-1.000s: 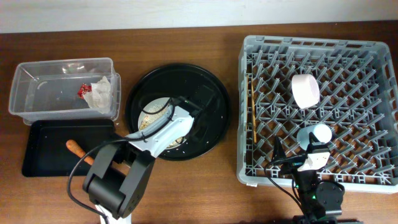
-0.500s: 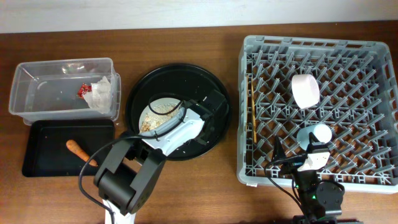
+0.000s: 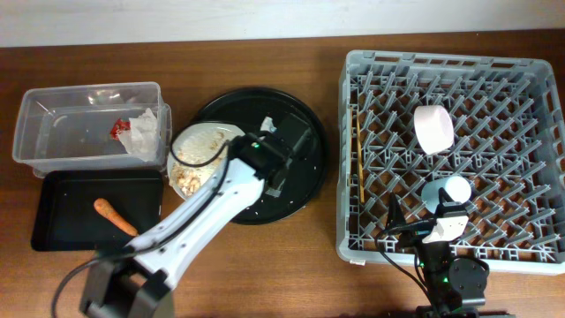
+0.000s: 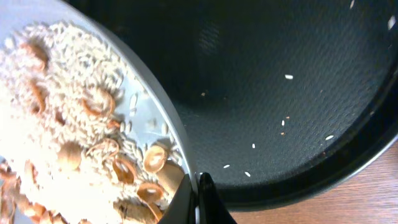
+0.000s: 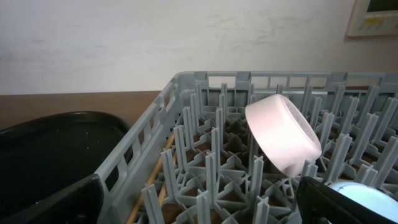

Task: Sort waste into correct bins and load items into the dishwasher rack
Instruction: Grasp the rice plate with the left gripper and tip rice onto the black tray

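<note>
My left gripper (image 3: 235, 152) (image 4: 198, 198) is shut on the right rim of the white plate (image 3: 196, 141) (image 4: 151, 119). The plate is held tilted over the left edge of the round black tray (image 3: 291, 177) and carries rice scraps (image 3: 187, 179) (image 4: 62, 118). My right gripper (image 3: 422, 223) (image 5: 199, 205) stands open and empty over the front of the dishwasher rack (image 3: 450, 62) (image 5: 186, 81). In the rack are the white bowl (image 3: 433, 128) (image 5: 283, 134), the light-blue cup (image 3: 448, 192) (image 5: 367, 193) and the chopsticks (image 3: 355, 150) (image 5: 158, 174).
At the left, a clear tub (image 3: 53, 124) holds the red wrapper (image 3: 117, 129) and the napkin (image 3: 141, 132). In front of it, a black rectangular tray (image 3: 62, 221) holds the orange carrot. Loose rice grains (image 4: 286, 121) dot the round tray.
My left gripper has shut on the plate's rim and carried the plate up and left, from the round tray's middle to its left edge. The right arm has not moved.
</note>
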`<move>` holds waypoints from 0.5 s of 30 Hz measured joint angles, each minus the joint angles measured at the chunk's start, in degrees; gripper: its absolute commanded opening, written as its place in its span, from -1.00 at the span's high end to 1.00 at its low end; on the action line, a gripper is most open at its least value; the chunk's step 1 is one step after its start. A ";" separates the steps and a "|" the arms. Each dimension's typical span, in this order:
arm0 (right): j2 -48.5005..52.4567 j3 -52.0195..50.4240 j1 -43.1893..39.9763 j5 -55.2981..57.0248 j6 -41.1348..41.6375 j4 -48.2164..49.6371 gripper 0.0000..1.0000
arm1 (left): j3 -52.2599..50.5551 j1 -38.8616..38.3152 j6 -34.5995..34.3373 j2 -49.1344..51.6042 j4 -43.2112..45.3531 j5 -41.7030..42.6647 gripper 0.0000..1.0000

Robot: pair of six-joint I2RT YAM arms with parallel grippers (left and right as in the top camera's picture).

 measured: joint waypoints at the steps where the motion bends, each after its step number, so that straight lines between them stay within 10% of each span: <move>1: 0.00 0.00 0.00 -0.02 0.02 0.00 -0.96 | 0.07 0.59 -1.79 -2.16 -2.29 0.02 1.00; 8: 0.00 0.00 0.00 -0.02 0.02 0.00 -0.96 | 0.33 32.61 -1.38 -10.91 -7.76 19.89 0.99; 15: 0.00 0.00 0.00 0.00 0.02 0.00 -0.96 | -1.25 49.11 3.91 -10.91 -0.87 38.42 0.99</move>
